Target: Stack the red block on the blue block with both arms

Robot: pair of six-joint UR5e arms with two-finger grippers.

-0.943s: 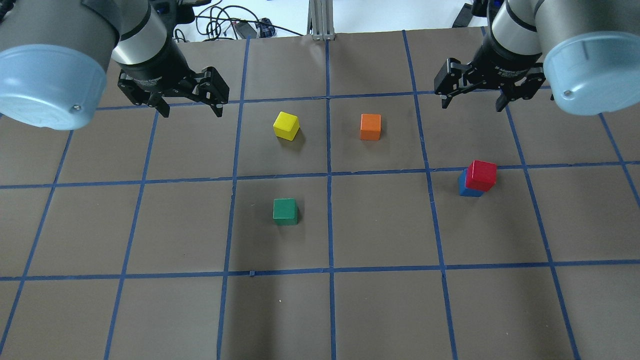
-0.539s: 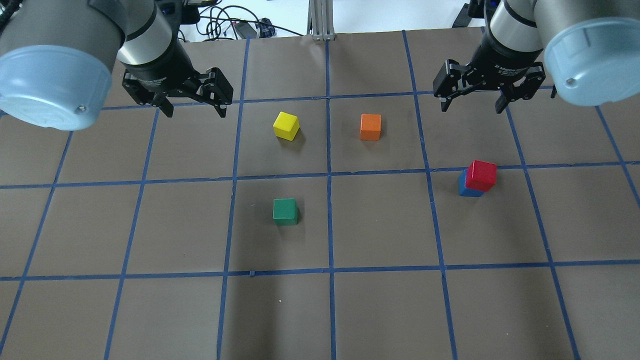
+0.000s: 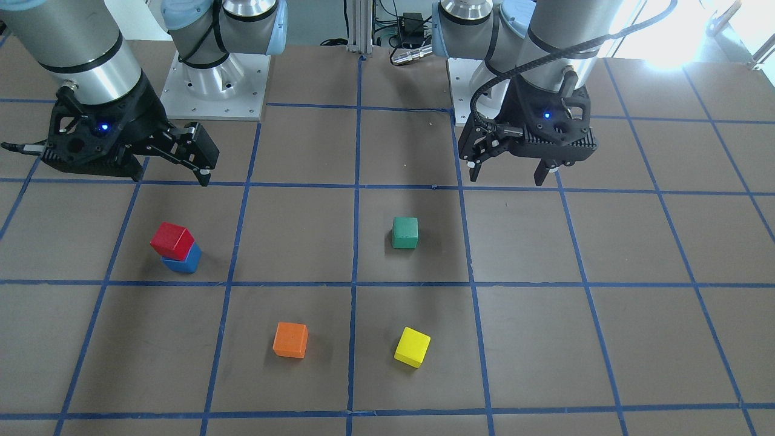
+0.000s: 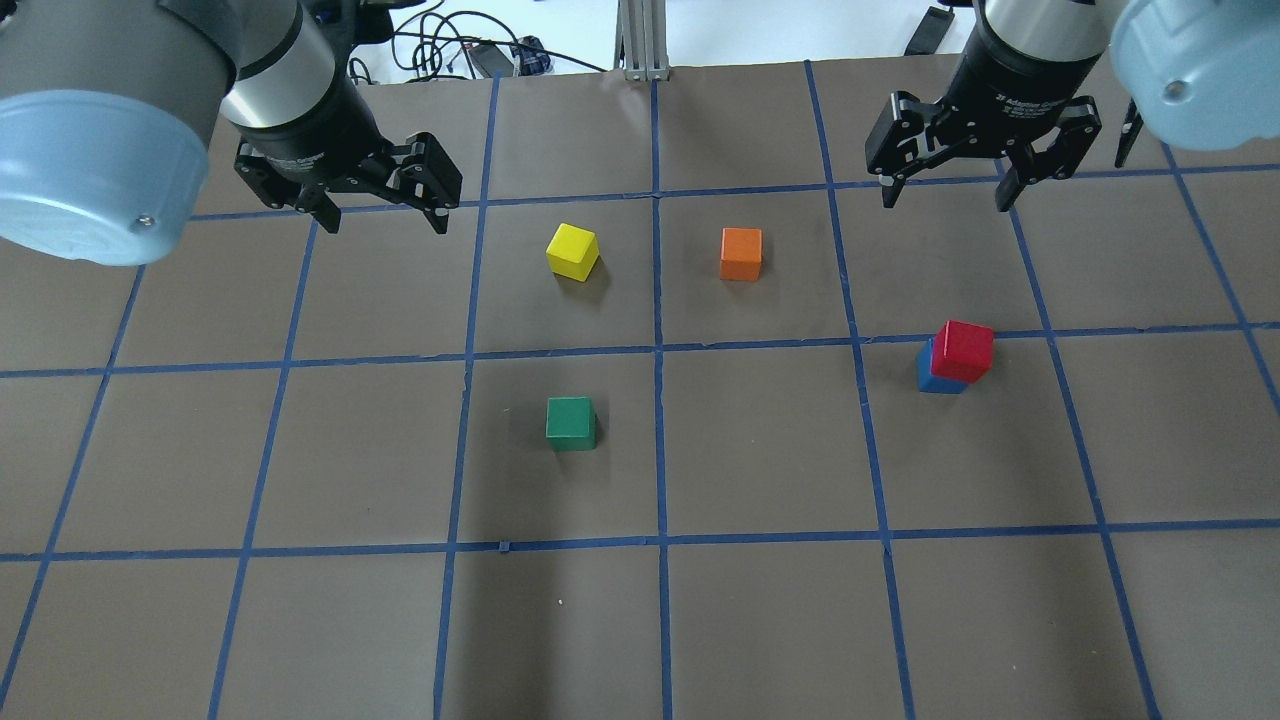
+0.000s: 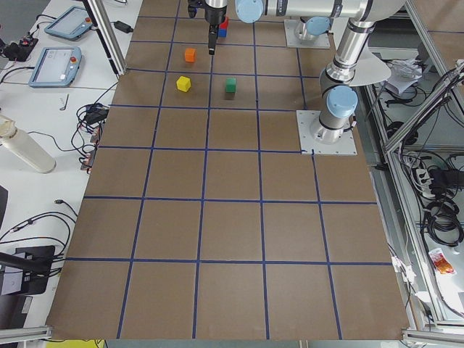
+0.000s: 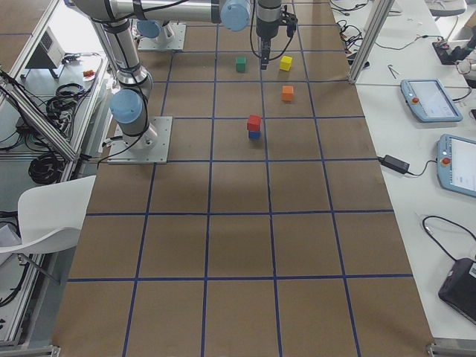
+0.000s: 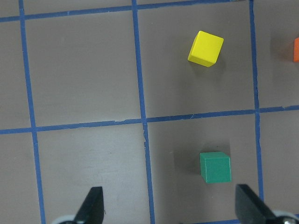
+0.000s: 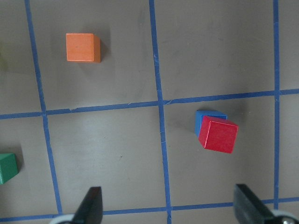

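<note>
The red block (image 4: 963,350) sits on the blue block (image 4: 935,378), twisted and slightly offset, on the table's right side. The stack also shows in the front view, red block (image 3: 172,240) on blue block (image 3: 183,263), and in the right wrist view, red block (image 8: 218,134) on blue block (image 8: 205,119). My right gripper (image 4: 945,202) is open and empty, hanging well clear of the stack on its far side. My left gripper (image 4: 385,222) is open and empty at the far left, left of the yellow cube.
A yellow cube (image 4: 573,251), an orange cube (image 4: 741,254) and a green cube (image 4: 570,423) lie apart near the table's middle. The brown table (image 4: 760,620) carries a blue tape grid. Cables and a metal post stand past the far edge.
My right arm has drawn back and up, its gripper shifting slightly towards the far edge, still open. The left gripper has barely moved. The stack and the other cubes have not moved.
</note>
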